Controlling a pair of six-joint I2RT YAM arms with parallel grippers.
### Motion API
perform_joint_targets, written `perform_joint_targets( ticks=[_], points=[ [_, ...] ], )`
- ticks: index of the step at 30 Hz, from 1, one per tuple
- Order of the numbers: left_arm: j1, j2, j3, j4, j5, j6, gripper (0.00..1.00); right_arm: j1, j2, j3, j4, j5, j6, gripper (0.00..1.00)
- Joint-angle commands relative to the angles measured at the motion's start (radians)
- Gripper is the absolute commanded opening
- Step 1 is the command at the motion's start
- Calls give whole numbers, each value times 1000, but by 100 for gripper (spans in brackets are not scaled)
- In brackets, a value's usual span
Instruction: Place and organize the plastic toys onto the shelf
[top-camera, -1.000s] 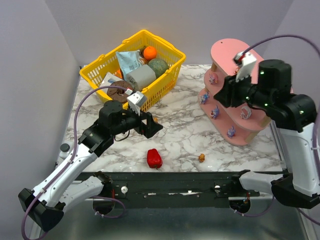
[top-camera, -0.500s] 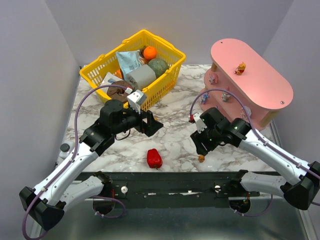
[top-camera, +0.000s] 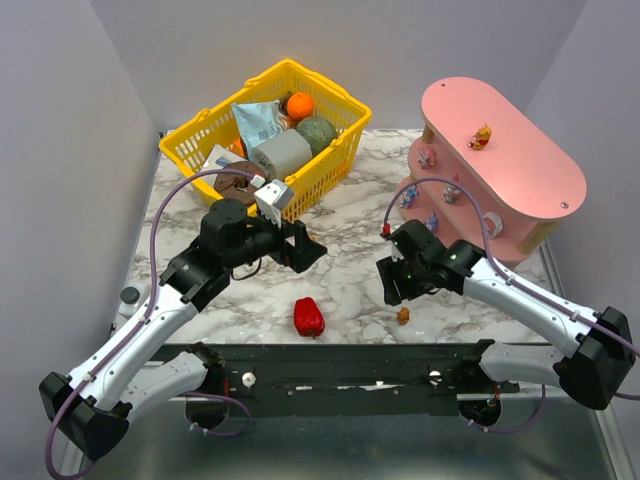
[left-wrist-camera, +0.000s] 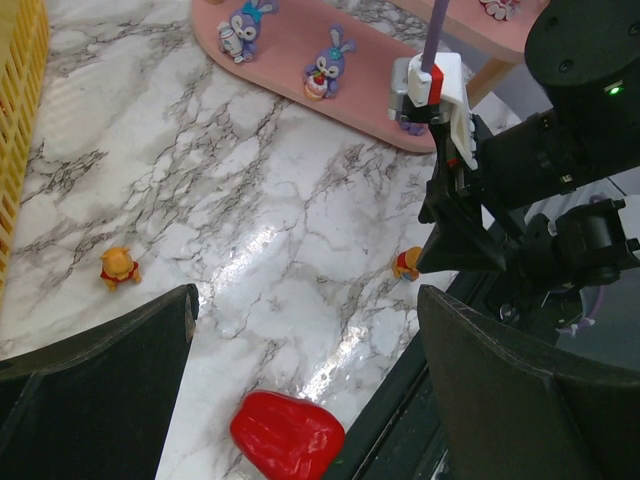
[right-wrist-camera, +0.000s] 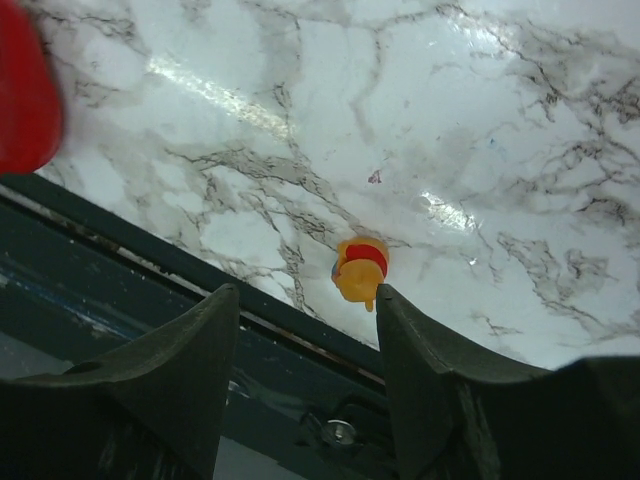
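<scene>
Orange toy (right-wrist-camera: 360, 268), right gripper (right-wrist-camera: 305, 300) now beside it

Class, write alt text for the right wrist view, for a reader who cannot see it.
A tiny orange figurine lies on the marble table by its dark edge, just beyond the open right gripper, whose jaws hold nothing. A blurred red pepper shows at the top left corner.
</scene>
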Motion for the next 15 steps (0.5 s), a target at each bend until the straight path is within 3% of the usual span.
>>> perform_joint_targets(
  ticks=[1,15],
  points=[
    [7,-14,-14,23,-15,-10,99,7,-3,-73,48,70,123,64],
    [8,-19,-20,23,-4,-15,99,7,44,-185,154,82,152,59]
  ],
)
